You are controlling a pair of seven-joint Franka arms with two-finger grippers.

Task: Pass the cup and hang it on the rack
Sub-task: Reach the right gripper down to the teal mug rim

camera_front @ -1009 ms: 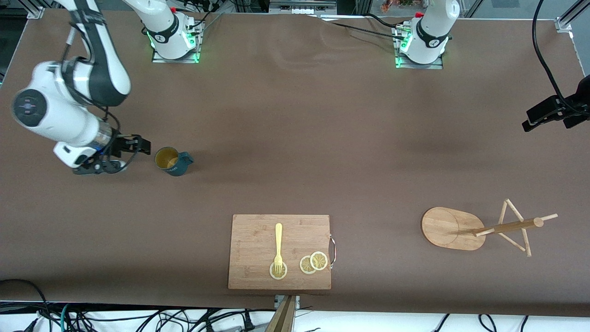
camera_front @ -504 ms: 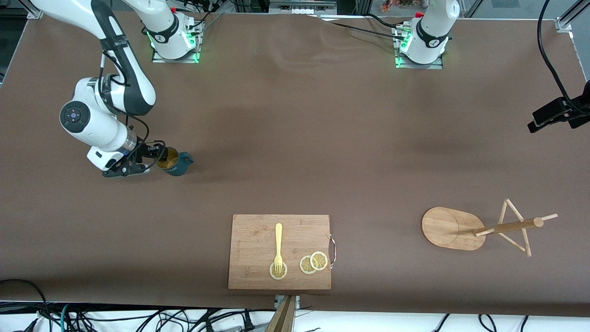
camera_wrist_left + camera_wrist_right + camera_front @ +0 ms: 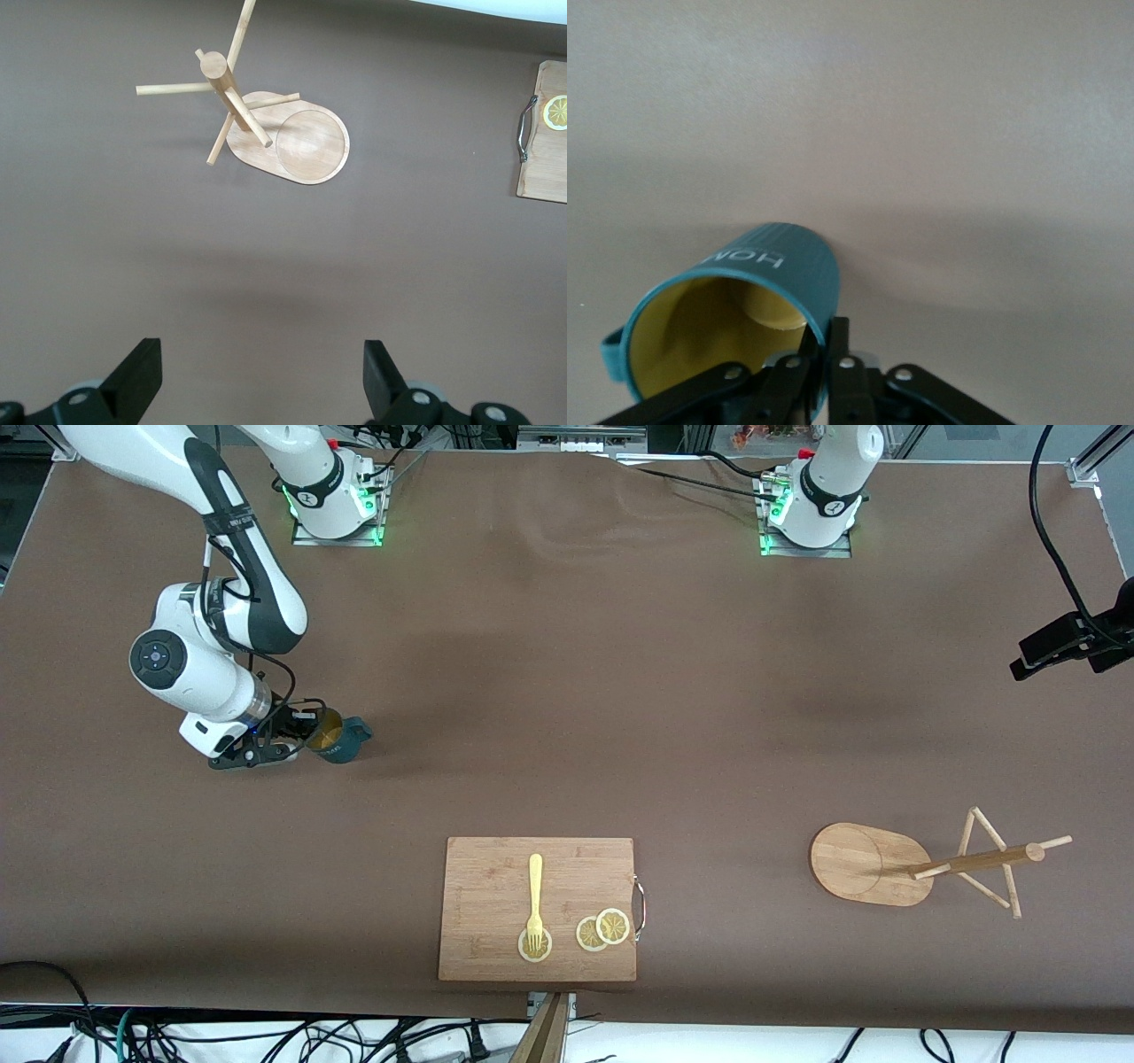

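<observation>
While the rack (image 3: pixel 873 864) waits bare near the left arm's end of the table, the cup (image 3: pixel 338 738) sits at the right arm's end, right gripper (image 3: pixel 297 731) pinching its rim; left gripper (image 3: pixel 261 376) hangs apart, empty. Lift, handover, hanging remain.

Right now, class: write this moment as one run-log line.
phase: grasp | right gripper: shut on cup rim | left gripper: open, waiting above table | rack: no cup hung
</observation>
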